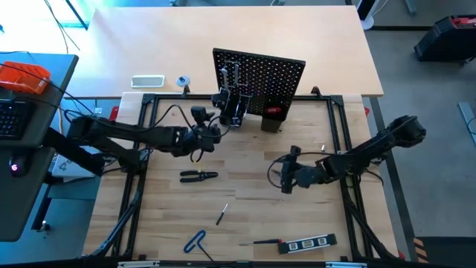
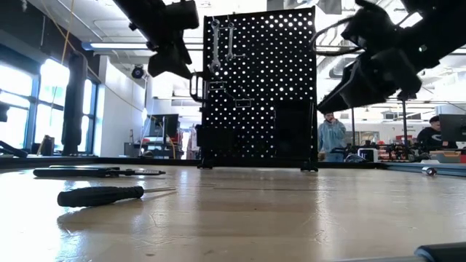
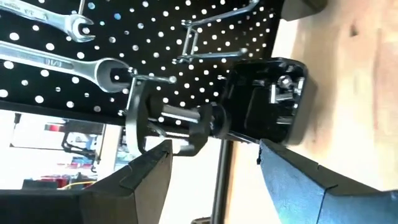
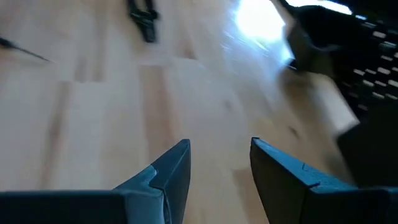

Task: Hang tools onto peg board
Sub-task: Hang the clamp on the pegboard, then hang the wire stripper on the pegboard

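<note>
The black peg board [image 1: 259, 73] stands upright at the table's far side. Two silver wrenches [image 3: 62, 43] hang on it. A black C-clamp [image 3: 166, 118] hangs by its frame from a peg [image 3: 152, 78]. My left gripper [image 3: 214, 152] is open just short of the clamp, level with it, also seen from above [image 1: 220, 119]. My right gripper [image 1: 286, 181] is open and empty above the bare table right of centre. Black-handled pliers [image 1: 198, 176], a small screwdriver [image 1: 222, 214], a blue-handled hex key [image 1: 195, 241], another screwdriver [image 1: 266, 242] and the level [image 1: 312, 243] lie flat on the table.
A black holder box [image 3: 267, 106] sits at the board's base beside the clamp. A white tray [image 1: 147, 80] and a small roll [image 1: 183, 81] lie beyond the frame at the far left. People [image 2: 331, 135] stand in the room behind the table.
</note>
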`<state>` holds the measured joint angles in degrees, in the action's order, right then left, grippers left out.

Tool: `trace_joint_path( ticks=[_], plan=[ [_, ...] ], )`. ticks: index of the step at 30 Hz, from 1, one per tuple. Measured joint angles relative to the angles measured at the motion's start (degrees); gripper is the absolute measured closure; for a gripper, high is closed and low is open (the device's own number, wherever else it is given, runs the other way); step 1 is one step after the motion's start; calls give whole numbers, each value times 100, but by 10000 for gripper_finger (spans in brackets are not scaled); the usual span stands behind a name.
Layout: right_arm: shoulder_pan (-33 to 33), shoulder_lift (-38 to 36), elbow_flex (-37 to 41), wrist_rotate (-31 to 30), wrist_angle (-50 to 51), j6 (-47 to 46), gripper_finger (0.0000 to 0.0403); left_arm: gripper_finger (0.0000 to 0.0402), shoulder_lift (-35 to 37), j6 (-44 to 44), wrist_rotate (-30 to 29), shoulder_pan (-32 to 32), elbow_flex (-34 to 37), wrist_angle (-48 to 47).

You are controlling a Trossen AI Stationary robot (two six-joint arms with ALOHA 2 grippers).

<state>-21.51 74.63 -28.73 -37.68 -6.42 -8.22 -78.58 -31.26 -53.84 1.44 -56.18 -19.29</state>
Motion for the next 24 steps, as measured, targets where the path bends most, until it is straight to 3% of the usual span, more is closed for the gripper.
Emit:
trace_joint_path(
  ticks=[5, 9, 15, 24],
  plan=[
    [-14, 0, 0, -757, 457, -299, 242, 171, 37, 447, 23, 231, 0, -437],
    [50, 0, 0, -983, 470, -324, 242, 171, 30, 1053, 214, 369, 0, -830],
    [396, 0, 0, -851, 2, 161, 242, 172, 26, 2128, 1195, 403, 100, -1232],
    [1202, -2, 0, 51, -678, 821, 242, 178, 24, 2784, 2094, 685, 1194, -643]
  ],
)
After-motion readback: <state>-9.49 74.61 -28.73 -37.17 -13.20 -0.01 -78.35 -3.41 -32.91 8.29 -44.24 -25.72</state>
